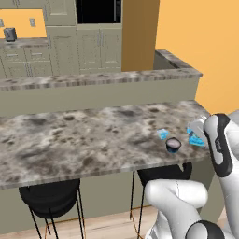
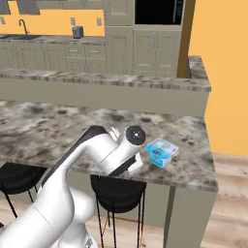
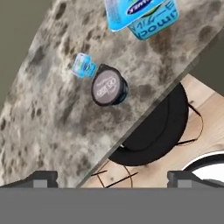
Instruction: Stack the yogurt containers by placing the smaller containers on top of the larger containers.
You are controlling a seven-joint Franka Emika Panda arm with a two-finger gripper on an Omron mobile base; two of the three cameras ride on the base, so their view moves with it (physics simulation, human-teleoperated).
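Three yogurt tubs [image 3: 109,85] (two blue)

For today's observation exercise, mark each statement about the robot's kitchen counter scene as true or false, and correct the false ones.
1. The gripper holds the dark cup. False: its jaws stand open and empty above the counter.
2. The small blue tub lies right beside the dark cup. True.
3. The large blue tub is stacked on the dark cup. False: it rests on the counter, apart from it.
4. A black stool stands under the counter's edge. True.
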